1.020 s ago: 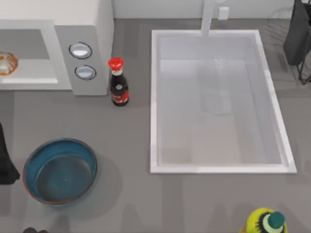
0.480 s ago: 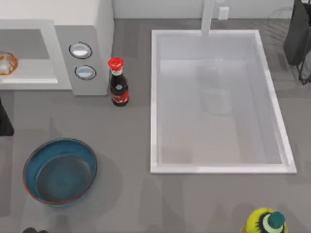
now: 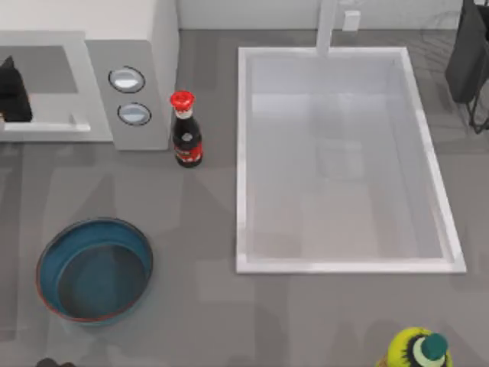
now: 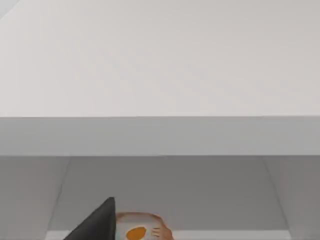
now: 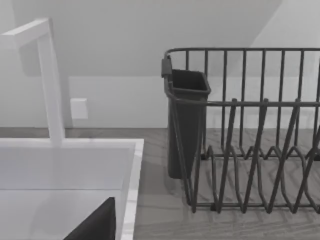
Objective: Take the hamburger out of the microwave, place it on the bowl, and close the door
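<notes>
Since the earlier frame the left gripper [image 3: 14, 92] has moved up from beside the bowl [image 3: 95, 269] to the open mouth of the microwave [image 3: 126, 46], over the spot where the hamburger [image 4: 142, 227] lay. It grasps nothing yet. The hamburger sits on the microwave's floor, just beside a gripper finger. The bowl stands in front of the microwave. The right arm is parked by the dish rack [image 5: 250, 135].

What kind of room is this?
It looks like a kitchen counter. There's a boxy light grey-white microwave with two round dials, a big white rectangular sink set into the grey top, and a dark wire dish rack beside it.
</notes>
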